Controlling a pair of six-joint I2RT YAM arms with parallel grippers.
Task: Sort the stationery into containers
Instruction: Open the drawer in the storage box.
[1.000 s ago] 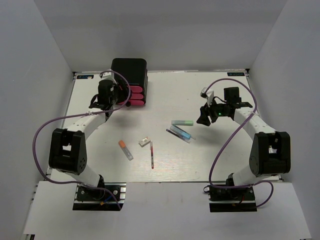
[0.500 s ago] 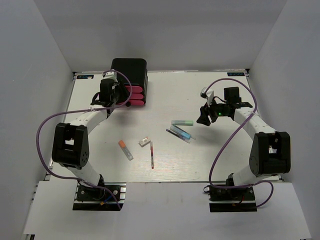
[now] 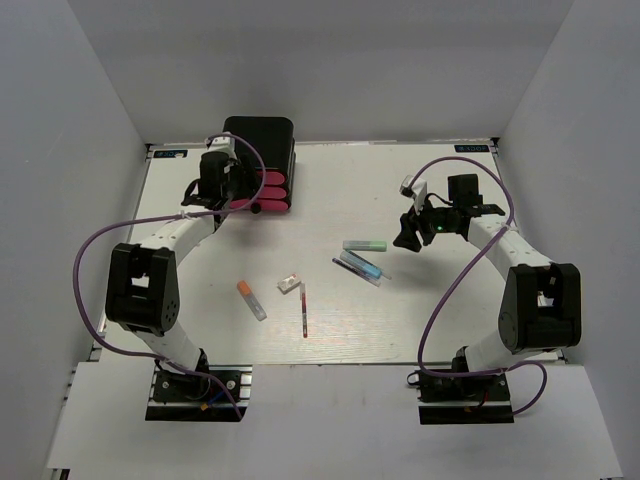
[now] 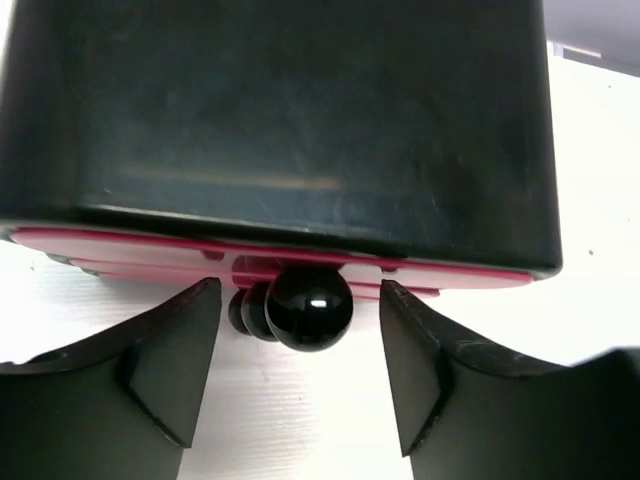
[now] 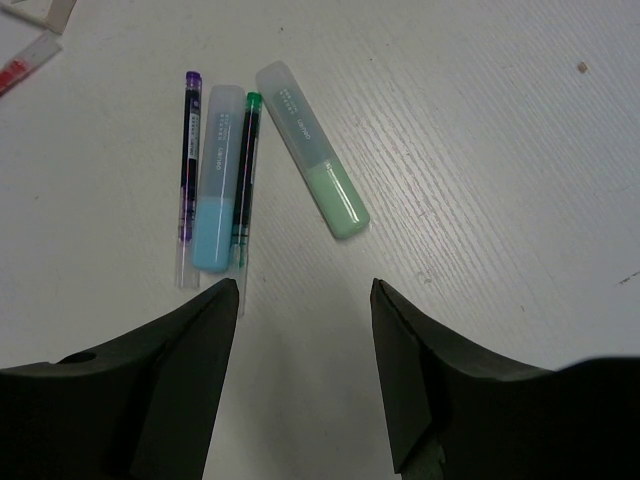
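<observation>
The containers are three pink drawers (image 3: 272, 190) in a glossy black box (image 3: 258, 138) at the back left. My left gripper (image 3: 242, 193) is right at their front, open. In the left wrist view its fingertips flank the top black knob (image 4: 309, 305) without touching it, and the pink drawer fronts (image 4: 130, 254) lie under the box (image 4: 290, 120). My right gripper (image 3: 408, 237) hovers open just to the right of a pale green bar (image 5: 315, 165), a blue highlighter (image 5: 215, 190) and two thin pens (image 5: 187, 155). An orange-capped marker (image 3: 251, 299), a white-pink block (image 3: 289, 283) and a red pen (image 3: 303, 310) lie mid-table.
White walls close in the table (image 3: 330, 190) on three sides. Purple cables loop off both arms, the left one (image 3: 90, 250) out past the table's left edge. Both arm bases stand at the near edge.
My left gripper has edged closer to the drawer front, with its jaws around the top knob. The right arm and the stationery have not moved.
</observation>
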